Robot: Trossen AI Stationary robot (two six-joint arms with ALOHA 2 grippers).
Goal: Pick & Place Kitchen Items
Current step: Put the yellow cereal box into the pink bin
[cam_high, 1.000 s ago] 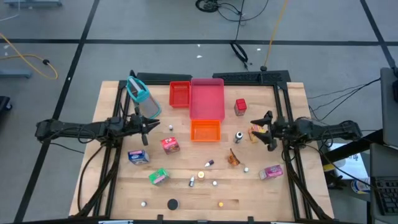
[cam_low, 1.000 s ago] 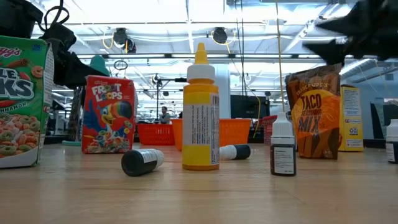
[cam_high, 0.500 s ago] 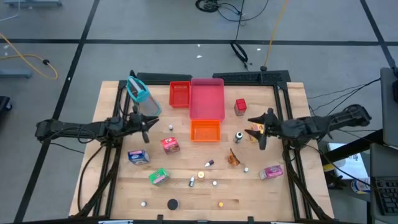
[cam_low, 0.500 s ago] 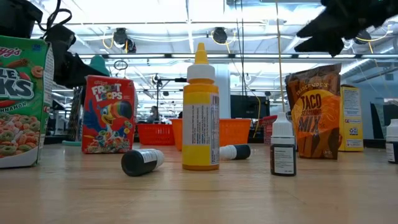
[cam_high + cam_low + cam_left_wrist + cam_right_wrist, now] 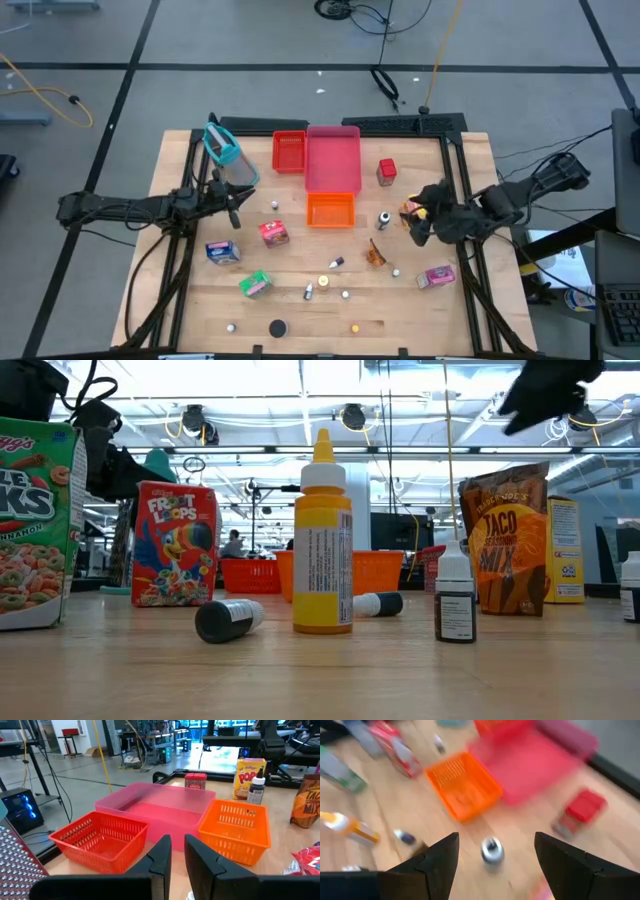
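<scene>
Nearest the low camera, a yellow bottle (image 5: 322, 540) stands between the Froot Loops box (image 5: 175, 544) and the Taco Mix pouch (image 5: 508, 540). My right gripper (image 5: 421, 216), fingers spread wide and empty, hovers above a silver-capped bottle (image 5: 491, 851). My left gripper (image 5: 233, 207), nearly closed and empty, faces the trays; beyond them stands a Pops box (image 5: 248, 778).

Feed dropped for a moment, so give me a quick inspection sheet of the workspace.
Surface: wooden table, items scattered.
Job's things: red box beside the pink tray; cereal box, green box, yellow bottle, taco mix bag loose on the table.
Clutter: red tray, orange tray, mesh basket.
Grippers: left gripper shut, empty, by the basket; right gripper open, empty, above the small grey bottle.
Cables: yellow cable on the floor.
Surroundings: a person far behind, low view.
</scene>
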